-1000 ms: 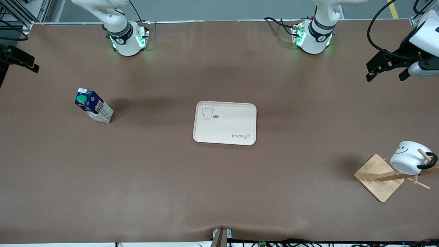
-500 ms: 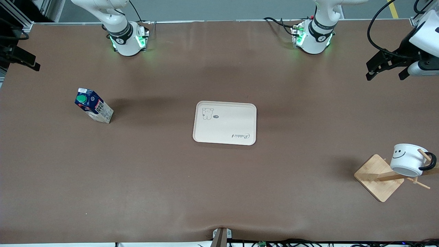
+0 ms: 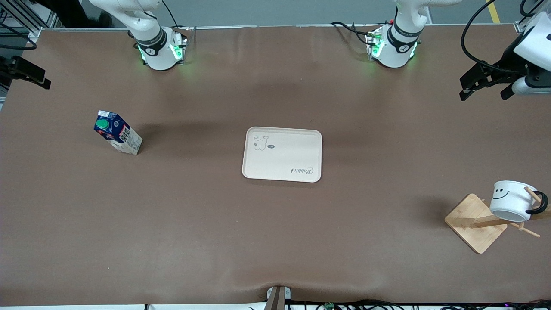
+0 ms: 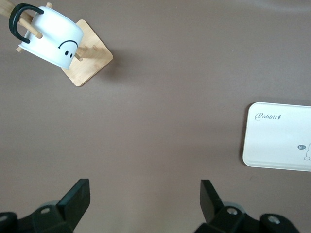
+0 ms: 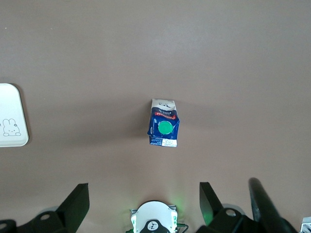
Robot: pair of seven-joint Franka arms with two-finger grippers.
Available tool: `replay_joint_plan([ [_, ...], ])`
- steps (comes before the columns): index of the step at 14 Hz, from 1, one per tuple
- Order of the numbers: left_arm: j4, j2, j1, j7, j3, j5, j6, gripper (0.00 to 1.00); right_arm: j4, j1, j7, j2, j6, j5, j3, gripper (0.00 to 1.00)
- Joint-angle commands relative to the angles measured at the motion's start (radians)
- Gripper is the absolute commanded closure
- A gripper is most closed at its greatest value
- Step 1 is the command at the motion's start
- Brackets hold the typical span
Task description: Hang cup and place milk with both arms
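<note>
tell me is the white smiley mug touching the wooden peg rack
Touching. In the left wrist view the white smiley mug hangs by its black loop handle on a peg of the wooden peg rack; the front view shows the same.

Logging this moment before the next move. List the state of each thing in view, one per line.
Cup: hung by its handle on the rack, tilted.
Milk: upright on the table, untouched.
Tray: empty, mid-table.
Left gripper: open, holding nothing.
Right gripper: open, high over the milk.

Left tool raised, fingers spread, right tool likewise
</note>
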Motion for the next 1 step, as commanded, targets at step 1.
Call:
replay_joint_plan([
  [1, 0.023, 0.003, 0.000, 0.000, 0.000, -0.004, -0.022, 0.00, -0.026, 0.003, -0.010, -0.031, 0.005, -0.008, 0.003, 0.00],
])
